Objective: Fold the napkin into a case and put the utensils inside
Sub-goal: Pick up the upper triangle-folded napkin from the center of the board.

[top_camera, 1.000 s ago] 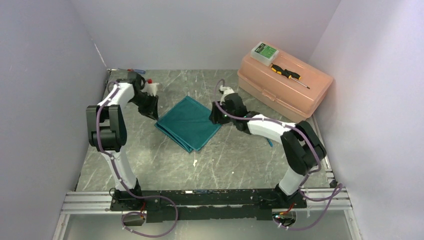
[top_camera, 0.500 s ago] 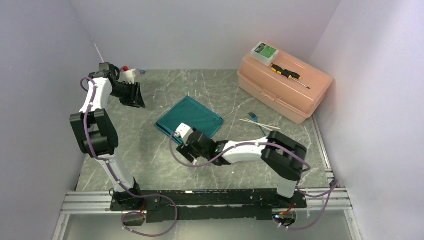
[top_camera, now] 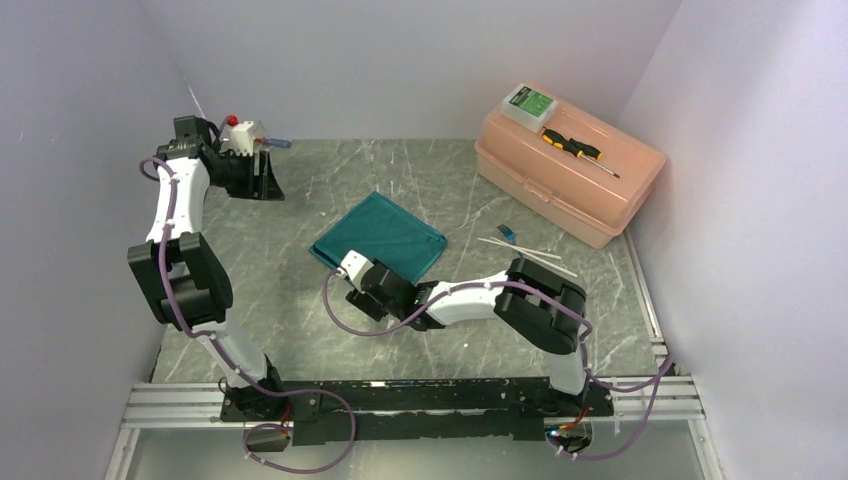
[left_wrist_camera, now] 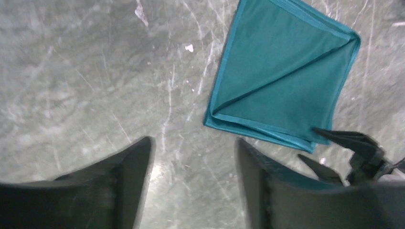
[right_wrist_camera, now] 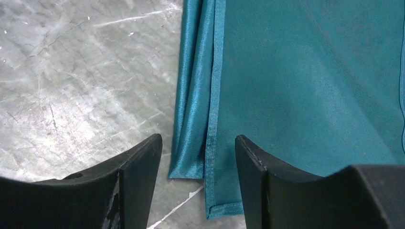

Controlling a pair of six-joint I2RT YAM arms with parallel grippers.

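Observation:
The teal napkin (top_camera: 385, 232) lies folded flat in the middle of the table, its layered hems showing in the right wrist view (right_wrist_camera: 305, 86). My right gripper (top_camera: 368, 290) hovers open at the napkin's near corner, and the stitched corner (right_wrist_camera: 217, 205) lies between its fingertips (right_wrist_camera: 196, 157) without being pinched. My left gripper (top_camera: 264, 183) is raised at the far left, open and holding nothing (left_wrist_camera: 193, 157), looking down on the napkin (left_wrist_camera: 282, 81) and bare table. The utensils lie right of the napkin: a blue one (top_camera: 507, 233) and two white sticks (top_camera: 522, 245).
A salmon toolbox (top_camera: 600, 190) stands at the back right with a yellow-and-black screwdriver (top_camera: 578, 150) and a small green-and-white box (top_camera: 528, 103) on its lid. A blue tool tip (top_camera: 283, 143) pokes out behind the left gripper. Walls close in on both sides.
The left gripper let go, opened and drew back up to the far left. The right arm swung from the napkin's right corner round to its near corner. The napkin still lies folded to about the same size.

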